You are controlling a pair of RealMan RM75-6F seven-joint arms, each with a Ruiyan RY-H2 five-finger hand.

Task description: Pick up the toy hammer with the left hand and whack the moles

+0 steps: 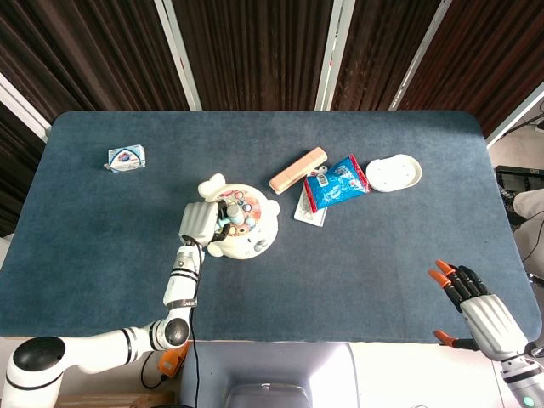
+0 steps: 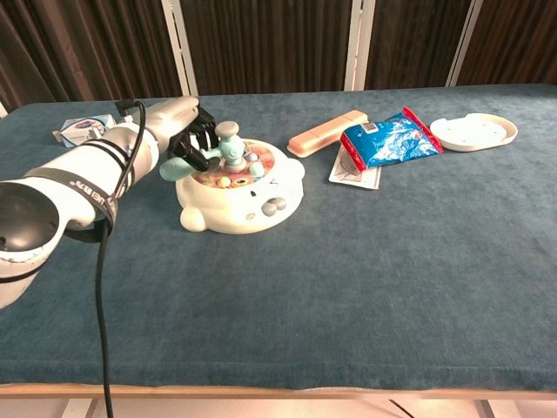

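The whack-a-mole toy (image 2: 239, 196) (image 1: 249, 231) is a white rounded base with several coloured mole pegs on top, left of the table's middle. My left hand (image 2: 178, 135) (image 1: 198, 223) grips the teal toy hammer (image 2: 228, 148) by its handle. The hammer head is down over the pegs in the chest view; from the head view it shows plainly by the fingers. My right hand (image 1: 482, 310) hovers over the table's front right corner, fingers apart and holding nothing.
A peach-coloured bar (image 1: 298, 169) (image 2: 324, 132), a blue snack bag (image 1: 336, 182) (image 2: 389, 137) on a white card and a white dish (image 1: 393, 172) (image 2: 474, 131) lie at the back right. A small blue-and-white box (image 1: 126, 158) (image 2: 81, 128) sits at the back left.
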